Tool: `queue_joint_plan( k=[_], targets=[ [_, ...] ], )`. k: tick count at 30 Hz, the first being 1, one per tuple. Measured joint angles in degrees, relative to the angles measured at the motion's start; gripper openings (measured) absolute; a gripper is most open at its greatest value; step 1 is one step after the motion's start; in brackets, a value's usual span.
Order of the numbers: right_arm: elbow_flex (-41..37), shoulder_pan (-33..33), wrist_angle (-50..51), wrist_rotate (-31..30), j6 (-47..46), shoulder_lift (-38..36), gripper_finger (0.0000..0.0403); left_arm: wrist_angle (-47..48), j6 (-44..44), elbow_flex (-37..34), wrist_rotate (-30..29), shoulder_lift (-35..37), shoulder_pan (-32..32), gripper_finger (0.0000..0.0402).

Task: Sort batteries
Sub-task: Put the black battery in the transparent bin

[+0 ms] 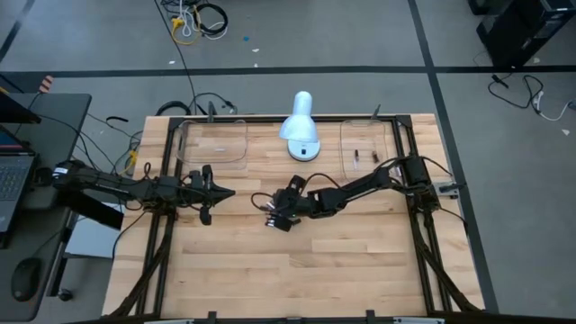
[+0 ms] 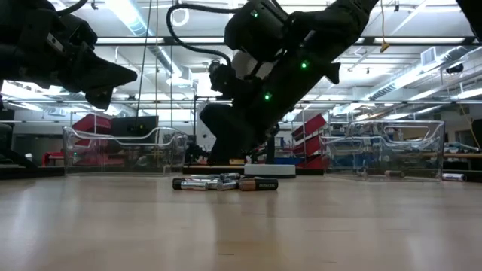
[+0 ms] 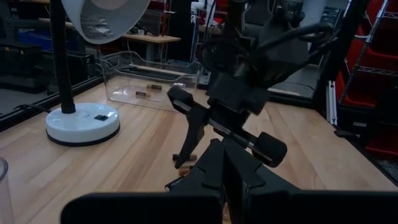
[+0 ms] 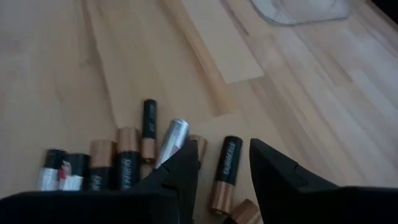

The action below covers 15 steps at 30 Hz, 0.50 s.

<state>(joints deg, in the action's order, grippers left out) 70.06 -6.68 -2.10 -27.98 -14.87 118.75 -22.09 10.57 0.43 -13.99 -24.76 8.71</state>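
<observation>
Right hand [image 4: 222, 163] is hanging open over the batteries [image 4: 134, 158], fingers straddling one black-and-copper cell, lining up a pick from the mid-tabletop [image 1: 342, 270] cluster. Left hand [image 1: 205, 193] is waiting closed, empty, off to the side.

Even overhead light washed the pale counter [image 1: 297, 270] with only soft shadows, bright ceiling strips [image 2: 422, 75] glared in the low view and left the arms as dark silhouettes, while the right wrist view looked soft and slightly blurred.
</observation>
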Motion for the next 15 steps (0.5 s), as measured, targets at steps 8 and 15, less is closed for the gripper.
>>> queue_joint_plan(
  k=[8,15],
  targets=[
    [0.0,0.0,1.0,-0.8,0.0,1.3,0.0146,0.0,0.0,0.0,-0.6,0.0,0.0,0.0002],
    [0.0,0.1,1.8,-0.9,0.0,1.2,0.0145,0.0,0.0,0.0,-0.6,0.0,0.0,0.0002]
  ],
)
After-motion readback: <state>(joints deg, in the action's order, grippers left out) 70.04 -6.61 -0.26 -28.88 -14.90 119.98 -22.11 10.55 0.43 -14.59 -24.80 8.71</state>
